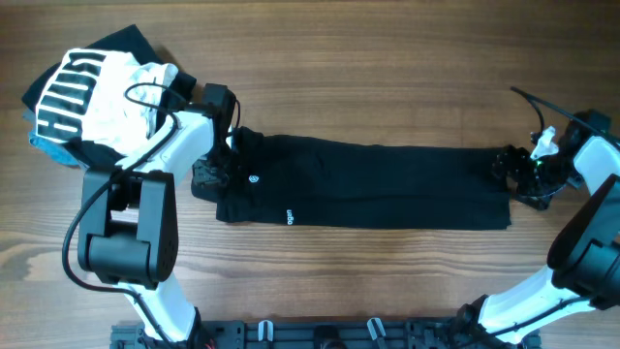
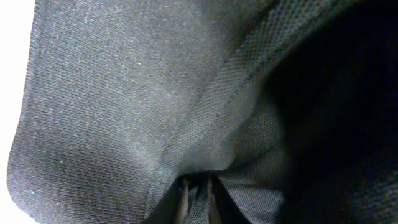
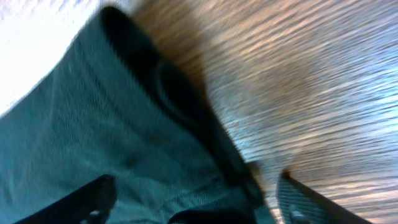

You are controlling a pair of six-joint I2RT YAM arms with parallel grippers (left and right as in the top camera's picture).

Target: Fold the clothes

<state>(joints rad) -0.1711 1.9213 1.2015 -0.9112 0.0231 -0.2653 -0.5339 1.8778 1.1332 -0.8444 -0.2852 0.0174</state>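
Black knit gathered into the narrow gap of the left tool (image 2: pixel 196 202), pressed together on a fold of the black T-shirt (image 2: pixel 124 93); a seam running diagonally up from the pinch. Seen from overhead, left tool (image 1: pixel 225 155) at the shirt's left end, fabric crumpled just beside it.

Right tool (image 3: pixel 199 205) spread wide, one dark finger (image 3: pixel 99 196) on each side of the shirt's thick folded edge, nothing pinched. From overhead, right tool (image 1: pixel 511 165) at the shirt's right end.

Between the two, black T-shirt (image 1: pixel 387 184) laid out as a long flat band across the middle of the wooden bench (image 1: pixel 387 78). Tiny white round logo (image 1: pixel 254 178) and small white label mark (image 1: pixel 288 215) near its left end.

Beyond the left arm, at the bench's far left corner, a heap of other garments: white garment with bold black stripes (image 1: pixel 87 87) on top, light-blue edge (image 1: pixel 44 143) below.
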